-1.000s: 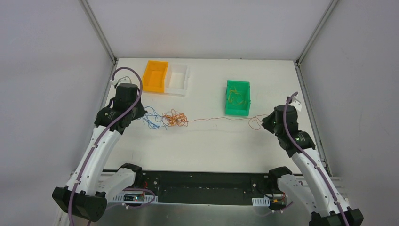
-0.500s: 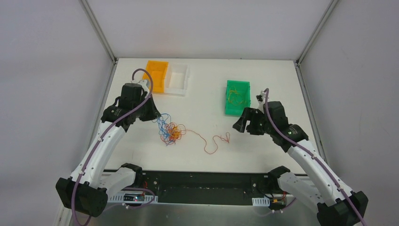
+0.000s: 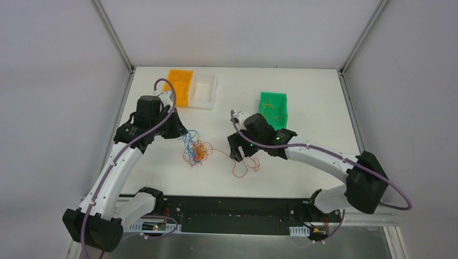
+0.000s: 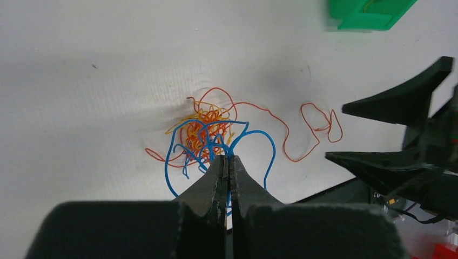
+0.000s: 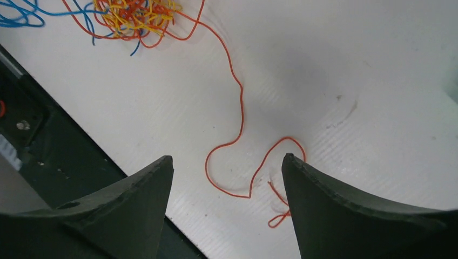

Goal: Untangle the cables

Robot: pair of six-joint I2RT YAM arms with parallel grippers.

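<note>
The cables lie in a blue, orange-red and yellow tangle left of the table's middle. My left gripper hangs just above and left of it, shut on a blue cable whose loops run down into the knot. One orange-red cable trails right from the tangle and lies slack in curls on the table. My right gripper hovers over this strand, open, with nothing between its fingers. The right gripper also shows at the edge of the left wrist view.
A green bin holding a yellow strand stands behind the right gripper. An orange bin and a white bin sit side by side at the back left. The table's black front edge runs close below the curled strand.
My right gripper let go of the orange-red cable's end, opened, and swung left to the table's middle. The taut strand went slack and curled. My left gripper shifted right, dragging the tangle.
</note>
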